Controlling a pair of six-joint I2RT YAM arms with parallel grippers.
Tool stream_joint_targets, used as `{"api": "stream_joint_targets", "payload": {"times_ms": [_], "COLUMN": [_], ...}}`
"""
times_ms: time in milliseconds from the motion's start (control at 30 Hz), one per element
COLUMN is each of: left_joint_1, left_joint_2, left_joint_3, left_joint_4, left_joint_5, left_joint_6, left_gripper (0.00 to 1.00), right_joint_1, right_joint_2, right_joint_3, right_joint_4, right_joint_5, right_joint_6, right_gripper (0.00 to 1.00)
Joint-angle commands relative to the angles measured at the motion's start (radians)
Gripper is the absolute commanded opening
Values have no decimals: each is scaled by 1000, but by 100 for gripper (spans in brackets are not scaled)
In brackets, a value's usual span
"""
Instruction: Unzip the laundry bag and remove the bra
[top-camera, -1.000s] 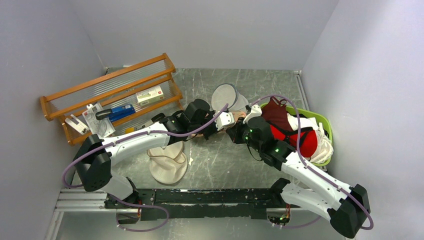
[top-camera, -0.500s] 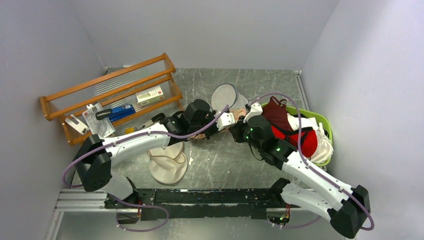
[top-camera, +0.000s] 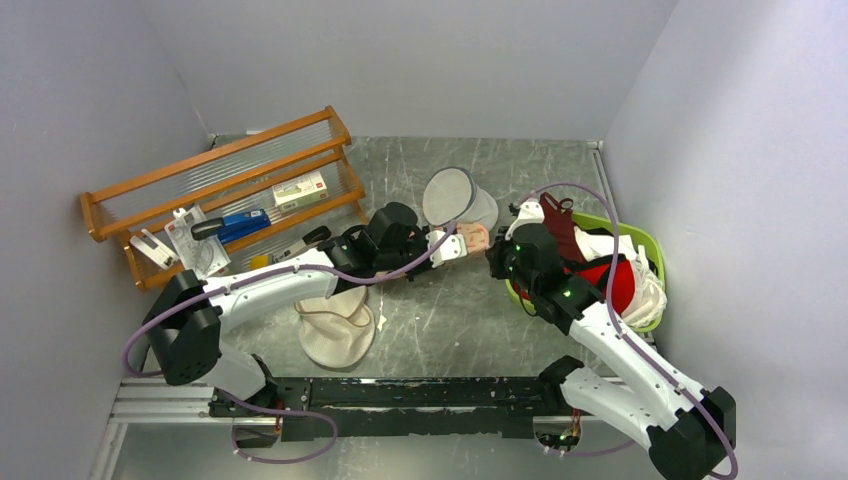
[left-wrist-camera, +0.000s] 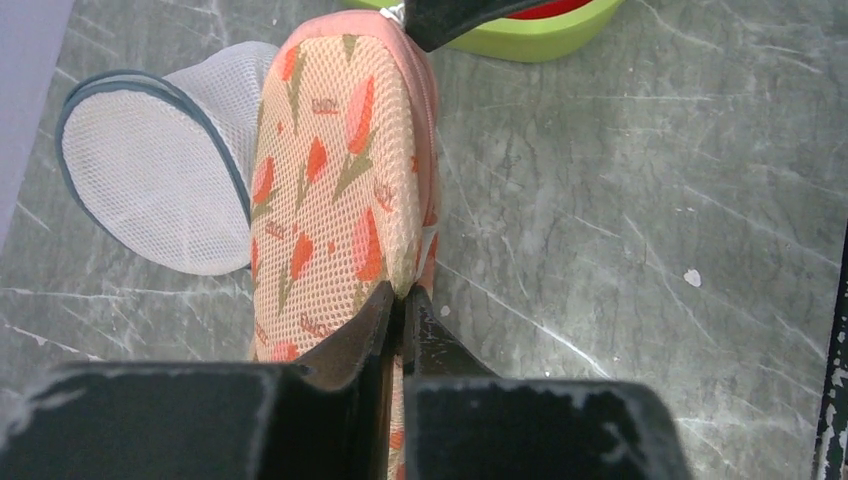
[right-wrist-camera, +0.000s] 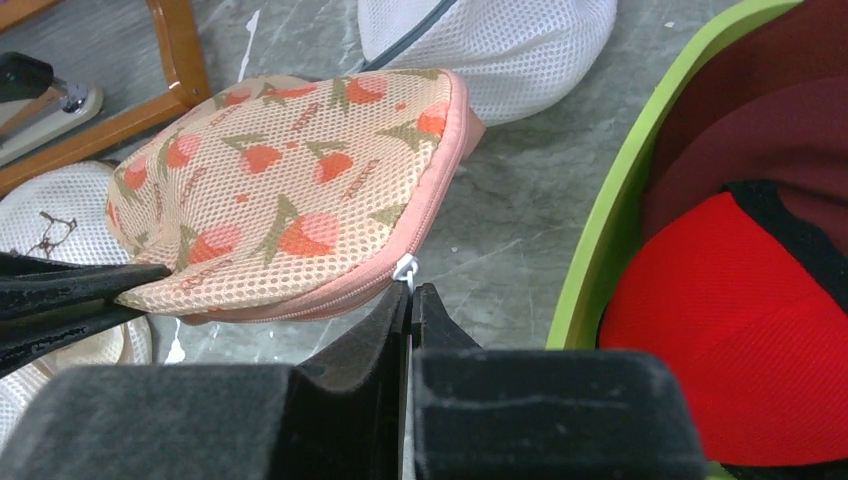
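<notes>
Laundry bag gripped at both ends, mid-table, its zip closed along the edge I can see.

The left gripper is pressed together on the bag's rim at its left end. The right gripper is clamped on the small white zipper pull at the right end. The bag is held between them, just near of the round white mesh pouch and just left of the green basket of red garments.
</notes>
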Motion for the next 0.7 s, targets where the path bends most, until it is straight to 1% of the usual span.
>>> {"api": "stream_joint_targets", "payload": {"times_ms": [0,33,100,167,233,300,333,400,433,467,567,667], "left_joint_1": [8,8,9,8,7,7,6,2,1,2,2,1], "left_joint_2": [-39,-44,-51,-54,-47,-24,-9,36,62,82,123,132], "left_joint_3": [3,6,14,29,39,62,76,120,140,158,182,167], "left_joint_4": [-72,-70,-79,-85,-75,-62,-53,-64,-71,-73,-81,-48], "left_joint_5": [57,76,120,157,177,189,189,212,213,211,207,206], "left_joint_6": [16,2,-17,-36,-69,-108,-151,-194,-212,-239,-263,-282], "left_gripper": [25,36,52,61,66,78,81,90,91,89,81,76], "right_joint_1": [-26,-26,-26,-26,-26,-26,-26,-26,-26,-25,-25,-24], "right_joint_2": [0,1,4,2,-1,-3,-3,-1,-2,-7,-28,-41], "right_joint_3": [-11,-13,-14,-13,-11,-13,-14,-12,-12,-13,-20,-23], "right_joint_4": [38,51,57,49,42,44,43,37,33,31,32,31], "right_joint_5": [-64,-105,-161,-209,-253,-305,-333,-373,-383,-391,-402,-400], "right_joint_6": [-79,-94,-107,-106,-104,-99,-98,-92,-86,-83,-72,-66], "right_gripper": [0,0,0,0,0,0,0,0,0,0,0,0]}}
